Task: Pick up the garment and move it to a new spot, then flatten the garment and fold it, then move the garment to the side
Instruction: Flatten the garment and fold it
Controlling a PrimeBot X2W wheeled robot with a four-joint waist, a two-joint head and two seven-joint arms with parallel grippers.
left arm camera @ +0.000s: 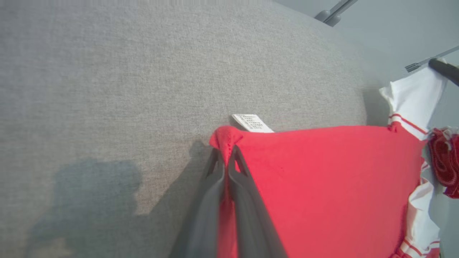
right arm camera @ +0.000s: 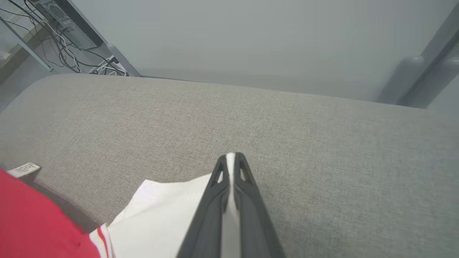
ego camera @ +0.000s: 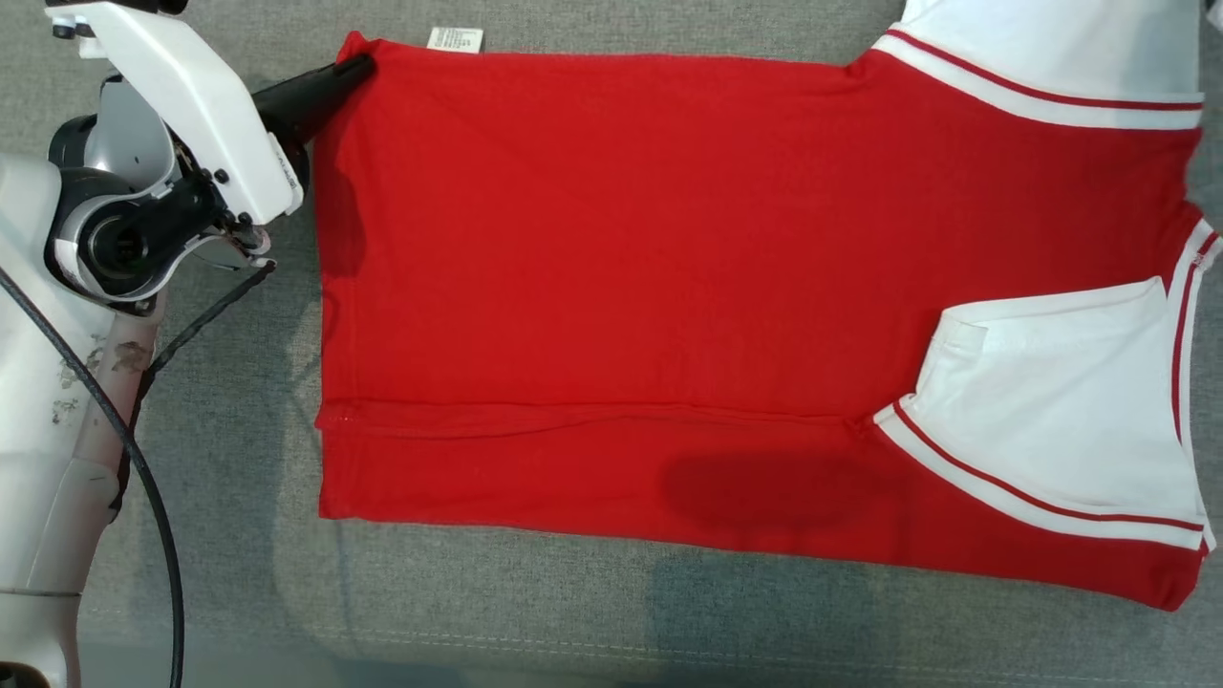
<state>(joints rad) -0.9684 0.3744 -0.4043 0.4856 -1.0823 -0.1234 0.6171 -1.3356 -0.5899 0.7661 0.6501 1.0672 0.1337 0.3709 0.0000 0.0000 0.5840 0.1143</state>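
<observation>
Red garment (ego camera: 611,268) w/ white striped sleeves (ego camera: 1061,420), near side folded in, label (ego camera: 456,38) at corner.

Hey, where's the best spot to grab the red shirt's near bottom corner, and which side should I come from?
Probably pinch that hem corner of the red shirt from the robot's left, sliding in over the grey cushion. The fabric lies flat with its edge open to that side; the left gripper holds the far corner the same way.
</observation>
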